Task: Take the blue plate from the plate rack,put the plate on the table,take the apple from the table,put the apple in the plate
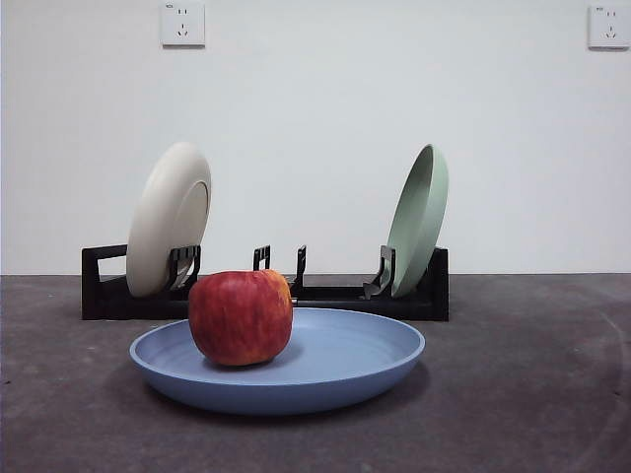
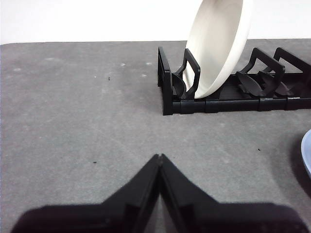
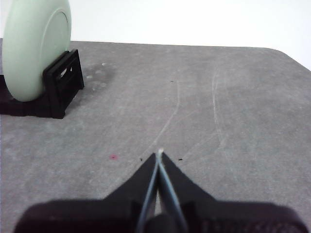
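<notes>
Front view, left to right, shows you the cream plate (image 1: 170,217) standing in the left slots of the plate rack (image 1: 264,296), the apple (image 1: 241,317) resting in the left half of the blue plate (image 1: 340,367), which lies flat on the table (image 1: 532,394) just before the rack, and the pale green plate (image 1: 418,219) upright at the rack's right end. You find the left gripper (image 2: 160,156) with tips pressed together above bare table near the cream plate. You find the right gripper (image 3: 160,154) likewise closed and holding nothing, well apart from the green plate.
</notes>
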